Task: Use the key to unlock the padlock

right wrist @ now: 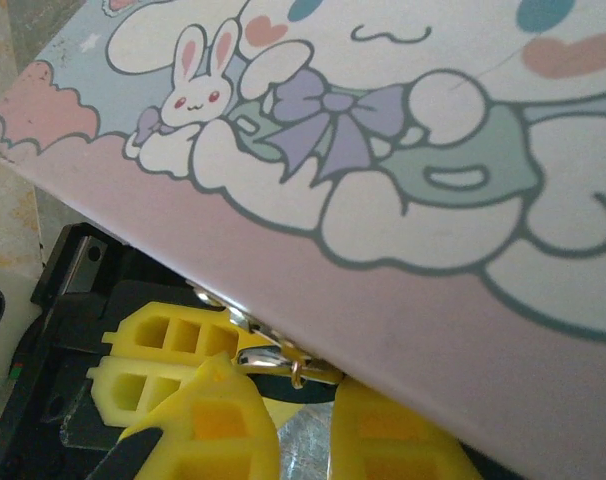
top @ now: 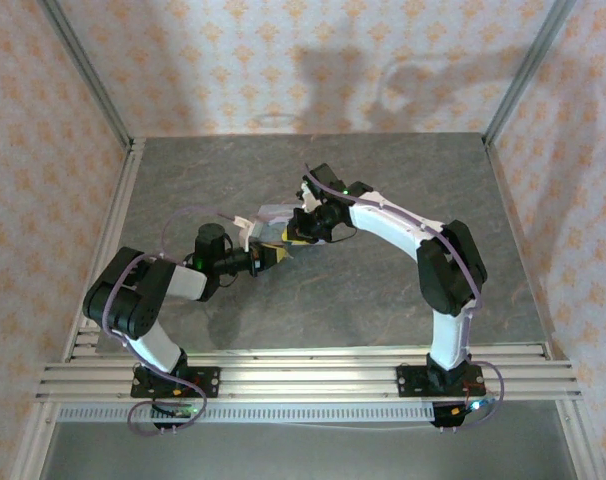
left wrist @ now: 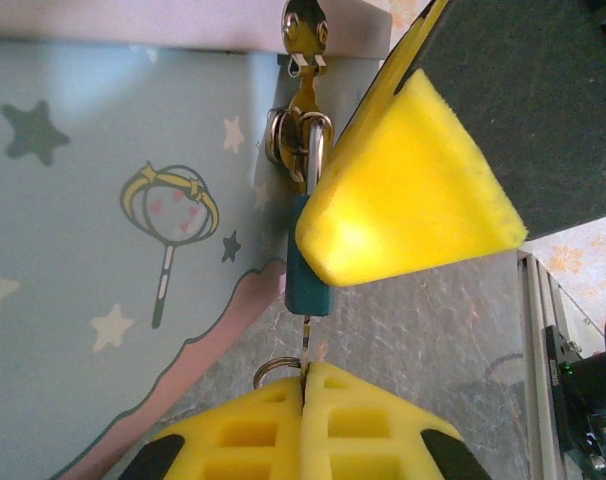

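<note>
The teal padlock (left wrist: pixel 305 285) hangs by its metal shackle (left wrist: pixel 319 150) from the hasp of the pale blue tin (left wrist: pixel 103 250). My left gripper (left wrist: pixel 308 372) is shut on the key (left wrist: pixel 307 346). The key's thin blade runs up into the bottom of the padlock, and its ring (left wrist: pixel 270 372) sticks out to the left. One yellow finger (left wrist: pixel 403 195) of my right gripper presses on the padlock's side. In the right wrist view the right gripper (right wrist: pixel 291 388) is shut on the dark padlock (right wrist: pixel 283 384), just under the tin's edge. From above, both grippers (top: pixel 273 256) (top: pixel 303 230) meet at the tin (top: pixel 273 218).
The tin (right wrist: pixel 383 150) with its cartoon print lies mid-table between the two arms. The left gripper's yellow fingers (right wrist: pixel 148 360) sit just behind the padlock in the right wrist view. An aluminium rail (left wrist: pixel 536 340) runs along the table's edge. Grey marbled table (top: pixel 383 290) surrounds the tin.
</note>
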Available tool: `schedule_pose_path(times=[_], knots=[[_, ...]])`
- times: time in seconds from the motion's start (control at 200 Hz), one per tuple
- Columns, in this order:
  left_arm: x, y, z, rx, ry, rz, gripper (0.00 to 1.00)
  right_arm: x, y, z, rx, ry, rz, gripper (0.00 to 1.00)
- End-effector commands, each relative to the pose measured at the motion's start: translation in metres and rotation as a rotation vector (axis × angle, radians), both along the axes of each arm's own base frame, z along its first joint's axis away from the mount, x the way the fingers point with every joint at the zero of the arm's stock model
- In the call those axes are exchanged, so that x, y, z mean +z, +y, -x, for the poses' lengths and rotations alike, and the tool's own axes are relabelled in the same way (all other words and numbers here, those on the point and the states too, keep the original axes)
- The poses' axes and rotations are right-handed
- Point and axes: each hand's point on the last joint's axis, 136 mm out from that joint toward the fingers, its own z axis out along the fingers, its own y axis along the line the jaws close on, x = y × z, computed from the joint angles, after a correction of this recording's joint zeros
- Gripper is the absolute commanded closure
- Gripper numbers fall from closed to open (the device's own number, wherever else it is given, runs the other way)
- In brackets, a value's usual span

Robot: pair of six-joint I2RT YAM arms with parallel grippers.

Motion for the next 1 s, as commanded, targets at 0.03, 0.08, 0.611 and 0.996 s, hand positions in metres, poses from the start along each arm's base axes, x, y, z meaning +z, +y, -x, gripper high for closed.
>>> schedule_pose_path(times=[0.03,0.08,0.611,0.996], knots=[[0.014,0.001,-0.011,0.025,-0.064,0.020,1.00,0.017,0.001,0.006,0.013,-0.010,-0.044,0.99],[0.016,0.001,-0.012,0.026,-0.069,0.020,1.00,0.016,0.001,0.007,0.014,-0.012,-0.040,0.99],[0.015,0.003,-0.014,0.039,-0.019,-0.048,1.00,0.000,-0.006,0.009,-0.003,-0.005,-0.005,0.99],[-0.014,-0.002,-0.011,0.072,0.040,-0.112,1.00,-0.030,0.009,0.017,-0.021,0.032,-0.011,1.00]])
